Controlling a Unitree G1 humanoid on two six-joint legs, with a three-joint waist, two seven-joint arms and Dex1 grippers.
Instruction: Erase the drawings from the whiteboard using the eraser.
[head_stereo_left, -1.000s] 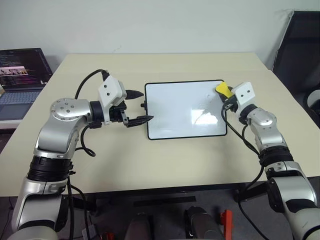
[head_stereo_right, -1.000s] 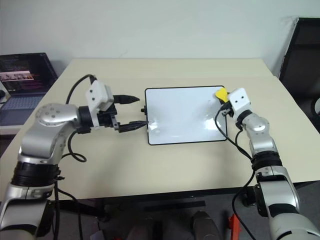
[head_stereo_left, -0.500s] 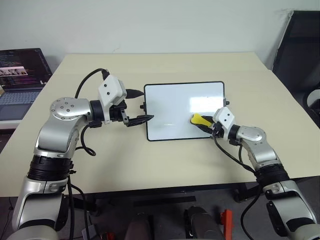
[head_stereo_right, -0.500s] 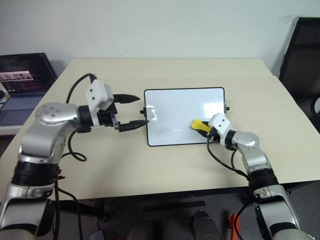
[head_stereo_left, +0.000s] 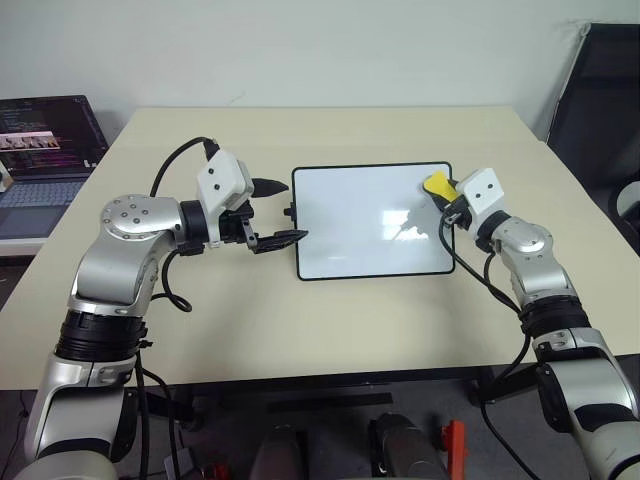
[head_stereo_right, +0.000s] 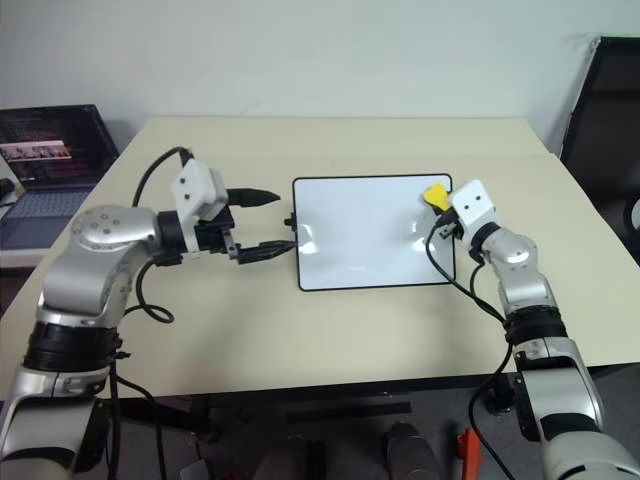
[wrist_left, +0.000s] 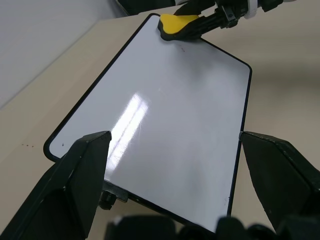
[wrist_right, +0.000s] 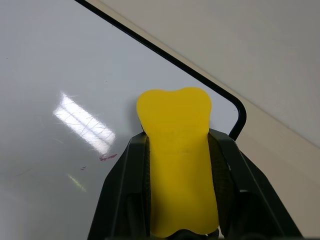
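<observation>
The eraser (head_stereo_left: 437, 185), a yellow block, is sitting right of centre in the head view, on the whiteboard's (head_stereo_left: 350, 215) upper right corner, pinched between the closed fingers of the right gripper (head_stereo_left: 447, 197). Half a second ago it was lower, near the board's bottom edge, and a second ago it was up at this same corner, so the arm is sweeping down and back up the right side. That suggests the wiping is nearly finishing: one small red mark (wrist_right: 108, 157) is remaining just beside the eraser. The left gripper (head_stereo_left: 275, 212) is holding its fingers open around the board's left edge, unmoved over that second. Counting: one eraser, one board, one table (head_stereo_left: 330, 320), one laptop (head_stereo_left: 45, 150) at upper left.
</observation>
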